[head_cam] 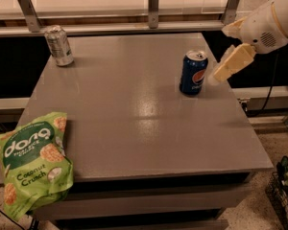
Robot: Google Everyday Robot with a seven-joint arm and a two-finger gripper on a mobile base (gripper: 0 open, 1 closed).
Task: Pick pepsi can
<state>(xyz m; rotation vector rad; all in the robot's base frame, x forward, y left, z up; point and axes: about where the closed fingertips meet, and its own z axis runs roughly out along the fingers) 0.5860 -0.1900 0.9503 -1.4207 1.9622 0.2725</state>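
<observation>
Grey table (134, 123) fills most of my view, with a railing (110, 27) behind it. My gripper (222, 53) hangs over the far right part, jaws spread apart and holding nothing. The pepsi can (192, 74) stands upright just past the lower finger's tip, on the side away from the arm. It is close to the jaws but not between them, and I can't tell whether finger and can touch. Well away from the jaws, across the table, stands a silver can (58, 45), and a snack bag (33, 169) lies at the near edge; neither is in the way. I judge this to be the approach, with the grasp not yet made. Next I'd need to carry the jaws across until the pepsi can sits between them at mid-height, without tipping it, then close.
</observation>
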